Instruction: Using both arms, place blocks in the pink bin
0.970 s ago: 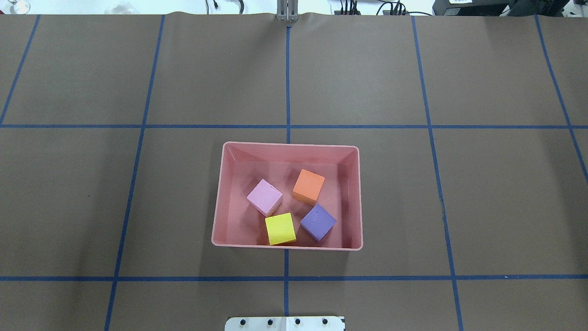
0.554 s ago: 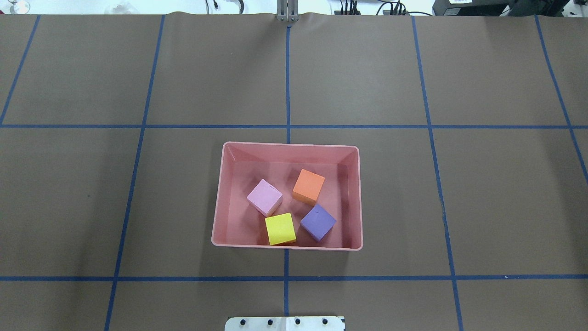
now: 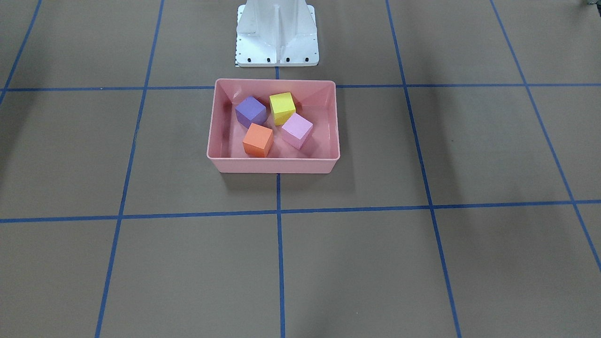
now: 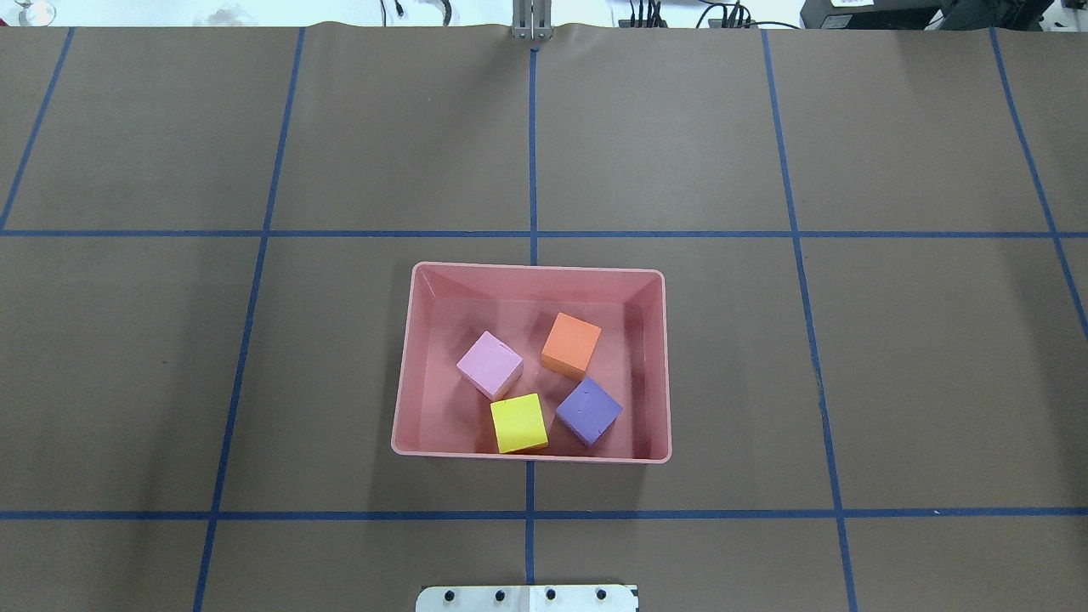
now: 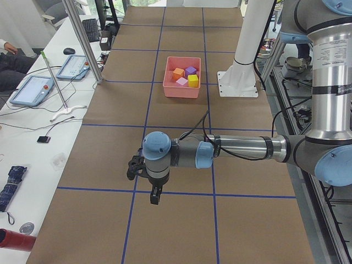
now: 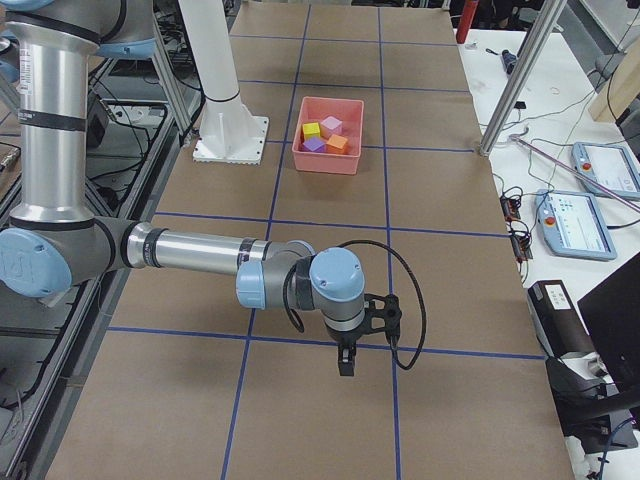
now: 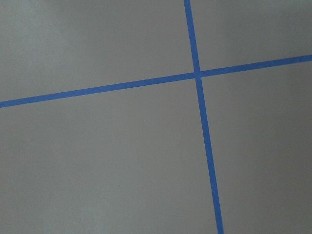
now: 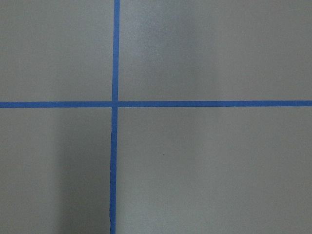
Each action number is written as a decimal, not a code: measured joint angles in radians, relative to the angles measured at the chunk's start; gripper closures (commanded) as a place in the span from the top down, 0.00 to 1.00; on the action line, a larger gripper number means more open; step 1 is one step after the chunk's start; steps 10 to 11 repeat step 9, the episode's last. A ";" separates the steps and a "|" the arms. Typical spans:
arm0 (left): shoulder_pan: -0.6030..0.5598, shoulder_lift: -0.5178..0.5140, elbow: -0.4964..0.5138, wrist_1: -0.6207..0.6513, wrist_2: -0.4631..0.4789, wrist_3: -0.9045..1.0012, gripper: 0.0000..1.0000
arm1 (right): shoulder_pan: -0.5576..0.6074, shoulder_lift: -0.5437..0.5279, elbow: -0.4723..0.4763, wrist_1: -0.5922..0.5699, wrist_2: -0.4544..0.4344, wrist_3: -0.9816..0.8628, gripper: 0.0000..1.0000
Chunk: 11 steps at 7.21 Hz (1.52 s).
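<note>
The pink bin sits at the table's middle, near the robot's base. In it lie all the blocks: orange, dark purple, yellow and pale pink-lilac. The front-facing view shows the same bin. Neither gripper is near it. My left gripper shows only in the exterior left view, pointing down above bare table far from the bin. My right gripper shows only in the exterior right view, likewise far from the bin. I cannot tell whether either is open or shut.
The white pedestal base stands just behind the bin. Blue tape lines grid the brown table cover. A side bench with tablets and a metal post runs along the table's far edge. Both wrist views show only table and tape.
</note>
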 measured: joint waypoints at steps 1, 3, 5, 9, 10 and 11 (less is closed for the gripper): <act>0.000 0.000 0.000 0.000 0.000 0.000 1.00 | 0.000 -0.004 0.001 0.000 0.000 0.000 1.00; 0.000 0.000 -0.001 0.000 0.000 0.000 1.00 | -0.001 -0.015 0.005 0.001 0.000 0.000 1.00; 0.000 0.000 -0.006 0.000 0.000 -0.001 1.00 | 0.000 -0.021 0.005 0.001 0.000 0.000 1.00; 0.001 -0.002 -0.008 -0.002 0.000 -0.001 1.00 | 0.000 -0.027 0.006 0.001 0.000 0.000 1.00; 0.001 -0.002 -0.008 -0.002 0.000 -0.001 1.00 | 0.000 -0.027 0.006 0.001 0.000 0.000 1.00; 0.001 -0.002 -0.008 -0.002 0.000 -0.001 1.00 | 0.000 -0.027 0.006 0.001 0.000 0.000 1.00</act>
